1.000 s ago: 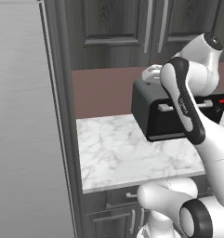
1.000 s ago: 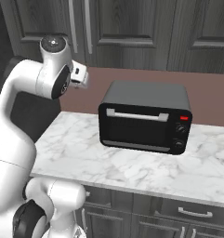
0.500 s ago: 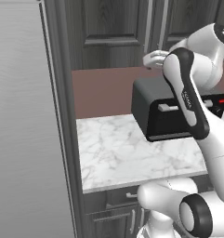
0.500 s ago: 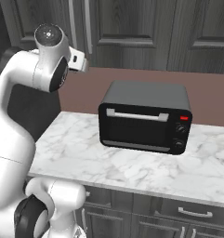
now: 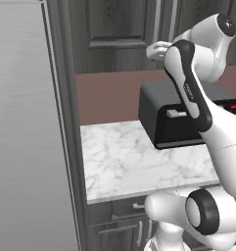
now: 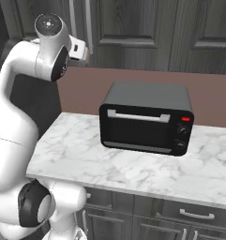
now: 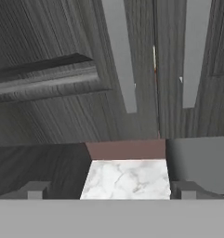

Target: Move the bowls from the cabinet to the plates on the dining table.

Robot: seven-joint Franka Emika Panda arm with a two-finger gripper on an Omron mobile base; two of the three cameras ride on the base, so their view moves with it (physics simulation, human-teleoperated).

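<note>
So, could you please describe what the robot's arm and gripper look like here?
The arm is glossy white with rounded links, dark grey joint rings and a black band along one link. A round grey cap tops its highest joint. The gripper has two small, blocky dark grey fingertips.

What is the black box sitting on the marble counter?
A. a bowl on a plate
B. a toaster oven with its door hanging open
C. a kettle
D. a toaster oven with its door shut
D: the toaster oven stands on the marble counter with its glass door flat against the front, its silver handle up top and knobs beside it.
</note>
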